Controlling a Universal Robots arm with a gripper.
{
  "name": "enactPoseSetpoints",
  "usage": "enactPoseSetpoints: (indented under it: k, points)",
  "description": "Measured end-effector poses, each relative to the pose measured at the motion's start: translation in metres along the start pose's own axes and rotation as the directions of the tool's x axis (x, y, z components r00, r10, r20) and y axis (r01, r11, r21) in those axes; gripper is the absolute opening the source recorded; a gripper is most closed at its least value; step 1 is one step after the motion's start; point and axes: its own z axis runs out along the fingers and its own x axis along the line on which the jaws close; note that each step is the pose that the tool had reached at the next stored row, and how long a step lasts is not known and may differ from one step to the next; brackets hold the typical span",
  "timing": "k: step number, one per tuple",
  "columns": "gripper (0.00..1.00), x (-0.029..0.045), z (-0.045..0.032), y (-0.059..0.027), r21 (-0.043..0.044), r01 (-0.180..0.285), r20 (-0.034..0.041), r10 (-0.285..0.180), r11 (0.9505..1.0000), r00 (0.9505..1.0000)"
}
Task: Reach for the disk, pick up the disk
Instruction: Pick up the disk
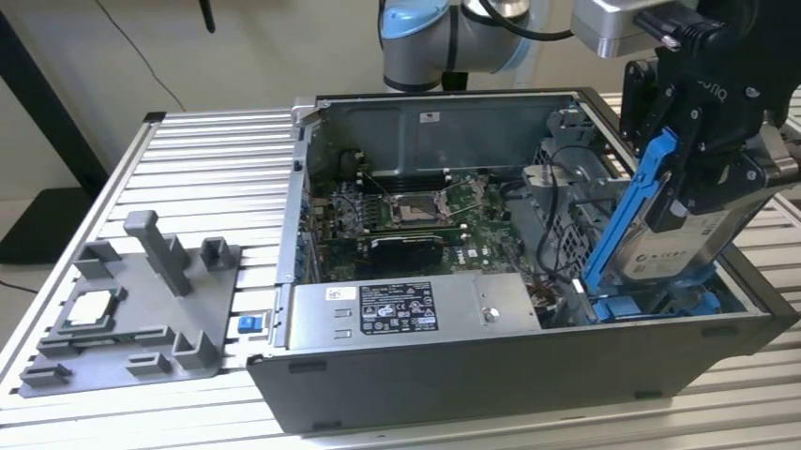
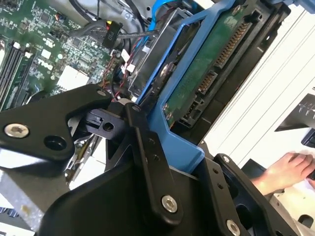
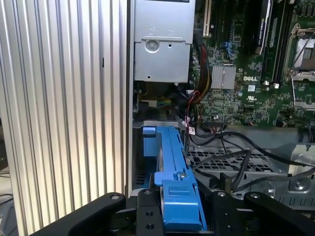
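A: In the exterior view, where is the disk [image 1: 676, 220]?

B: It stands on edge, tilted, above the bay at the exterior view's right of the case [image 1: 501, 375]; the gripper [image 1: 701, 159] is closed on its upper part; one blue rail [image 1: 626, 220] runs down its side toward the bay.

A: And in the second wrist view?

B: The black fingers [image 2: 142, 147] press the blue frame from both sides; the green board [image 2: 211, 73] of the disk faces the camera; a hand [image 2: 285, 172] rests outside the case, well apart.

A: The first wrist view?

B: The rail [image 3: 174, 182] sits between the two fingers; cables [image 3: 221, 157] lie near it; the motherboard [image 3: 246, 73] is beyond.

A: How to do this step well?

B: I think the lift must go straight along the bay, with a firm grip; the plastic may slip, and a cable may catch.
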Motion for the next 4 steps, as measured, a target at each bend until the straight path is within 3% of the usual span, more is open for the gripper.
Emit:
enactPoseSetpoints:
  k: [4]
  points:
    - [0.00, 0.0000, 0.0003, 0.0000, 0.0000, 0.000, 0.0001, 0.000, 1.0000, 1.0000]
